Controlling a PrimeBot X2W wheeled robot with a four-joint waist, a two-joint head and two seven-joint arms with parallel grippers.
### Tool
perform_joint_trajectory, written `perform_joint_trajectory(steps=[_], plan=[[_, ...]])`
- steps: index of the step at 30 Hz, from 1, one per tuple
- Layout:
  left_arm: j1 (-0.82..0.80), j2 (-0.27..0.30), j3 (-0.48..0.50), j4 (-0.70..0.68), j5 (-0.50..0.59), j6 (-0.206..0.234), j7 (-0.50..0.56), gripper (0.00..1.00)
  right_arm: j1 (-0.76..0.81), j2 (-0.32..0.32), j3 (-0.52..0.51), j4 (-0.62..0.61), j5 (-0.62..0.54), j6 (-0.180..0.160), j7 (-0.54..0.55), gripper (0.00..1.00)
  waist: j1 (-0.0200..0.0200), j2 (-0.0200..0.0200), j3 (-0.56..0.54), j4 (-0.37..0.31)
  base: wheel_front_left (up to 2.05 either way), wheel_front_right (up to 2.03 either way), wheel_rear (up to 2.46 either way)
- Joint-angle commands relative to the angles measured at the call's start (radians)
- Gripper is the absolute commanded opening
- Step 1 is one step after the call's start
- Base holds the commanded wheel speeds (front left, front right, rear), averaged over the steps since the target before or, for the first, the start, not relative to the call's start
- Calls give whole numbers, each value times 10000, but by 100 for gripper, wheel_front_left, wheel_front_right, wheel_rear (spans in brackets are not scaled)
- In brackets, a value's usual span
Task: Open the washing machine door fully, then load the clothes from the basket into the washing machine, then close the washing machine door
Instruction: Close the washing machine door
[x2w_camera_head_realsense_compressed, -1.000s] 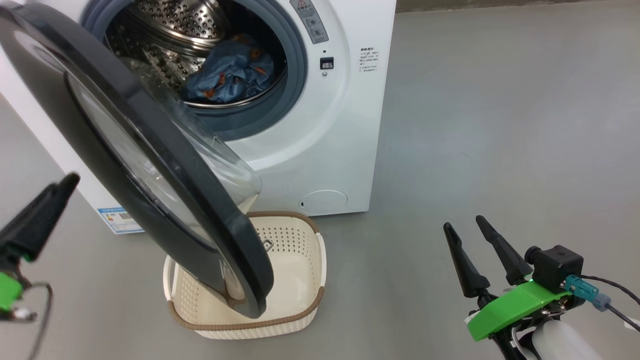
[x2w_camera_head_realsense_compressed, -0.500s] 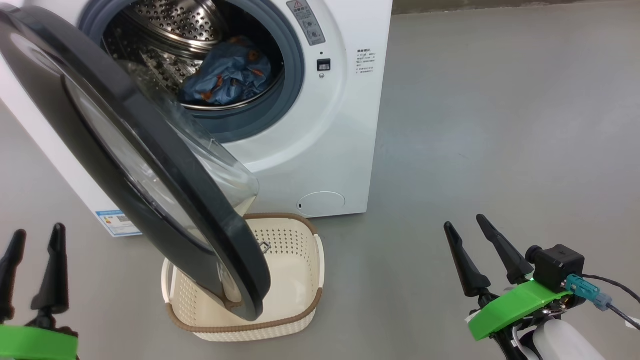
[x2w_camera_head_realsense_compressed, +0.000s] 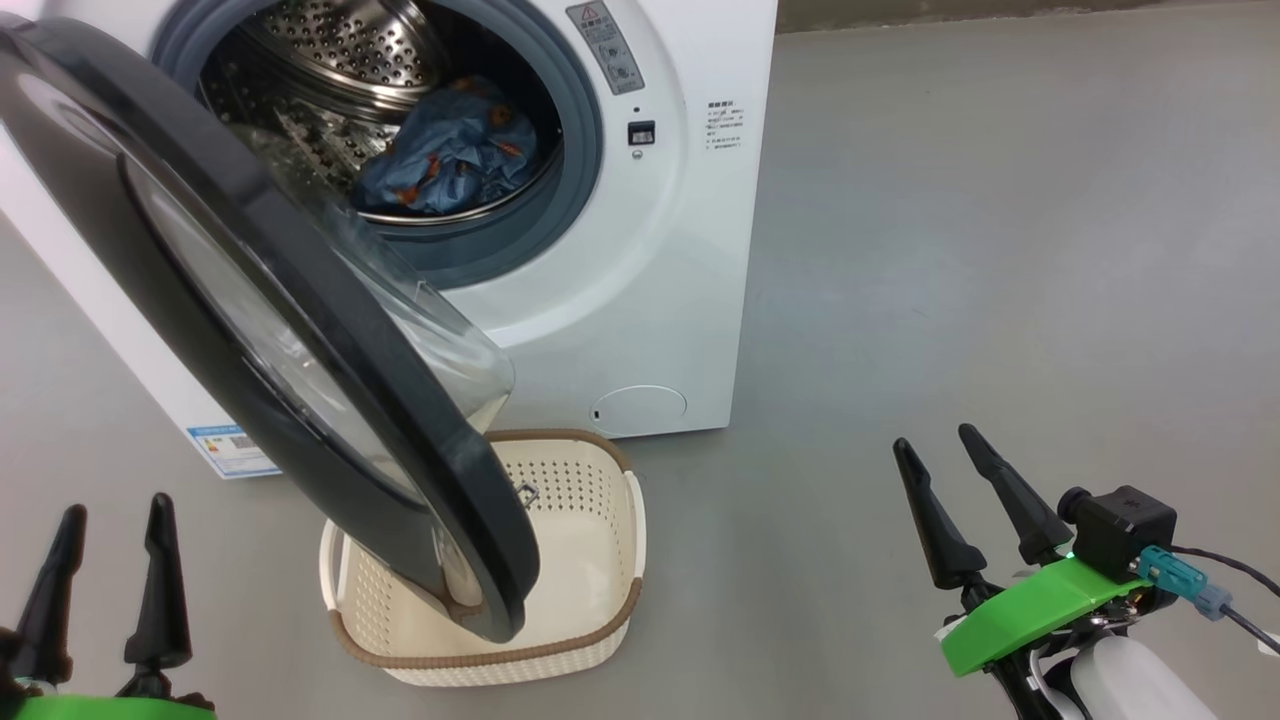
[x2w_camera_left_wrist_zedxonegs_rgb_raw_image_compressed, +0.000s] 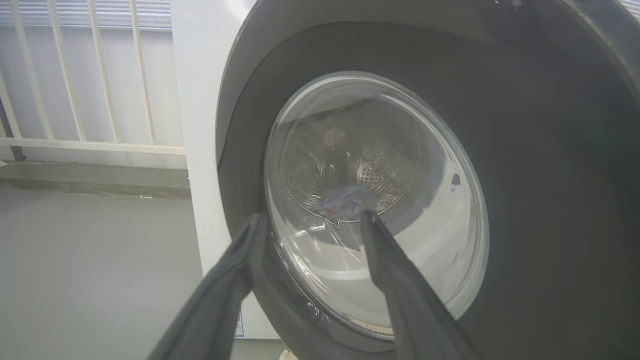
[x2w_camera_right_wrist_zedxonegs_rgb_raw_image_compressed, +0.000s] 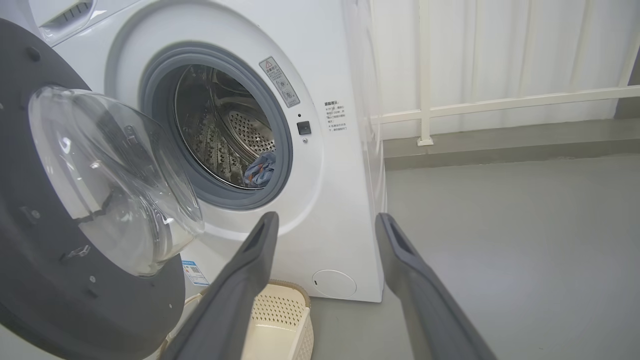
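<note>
From the head, the washing machine door (x2w_camera_head_realsense_compressed: 300, 330) hangs out at nine o'clock over the basket (x2w_camera_head_realsense_compressed: 590, 560) at six. The clothes (x2w_camera_head_realsense_compressed: 450, 150) sit in the drum (x2w_camera_head_realsense_compressed: 340, 50) at twelve. Left pincer (x2w_camera_head_realsense_compressed: 116, 505) at seven and right pincer (x2w_camera_head_realsense_compressed: 932, 436) at four are both spread wide and empty. Left wrist: the door's glass is dead ahead. Right wrist: the basket is at six.

Head camera up high, looking down past the left tool (x2w_camera_head_realsense_compressed: 117, 505) and right tool (x2w_camera_head_realsense_compressed: 932, 436) at the washing machine (x2w_camera_head_realsense_compressed: 650, 250) ahead. Left wrist camera sits close, facing the washing machine door (x2w_camera_left_wrist_zedxonegs_rgb_raw_image_compressed: 550, 200) beyond its tips. Right wrist camera stands further back, sharing door, drum (x2w_camera_right_wrist_zedxonegs_rgb_raw_image_compressed: 225, 135) and basket (x2w_camera_right_wrist_zedxonegs_rgb_raw_image_compressed: 280, 320) with the head view.
</note>
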Motion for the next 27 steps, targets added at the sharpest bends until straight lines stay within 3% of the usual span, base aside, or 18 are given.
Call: perform_joint_trajectory(steps=[1, 11, 27], plan=[[-226, 179, 537, -246, 169, -10, -101, 100, -121, -122, 112, -285, -70, 54, -124, 100, 0, 0, 14, 22, 0, 0, 0], [-71, -423, 995, -188, 555, -339, -105, 100, -141, -98, -22, -370, -126, 54, -124, 100, 0, 0, 104, 108, 0, 0, 0], [-182, -705, 1177, 44, 712, -571, -106, 100, -228, -67, 4, -357, -178, 54, -124, 100, 0, 0, 170, 108, 0, 0, 0]])
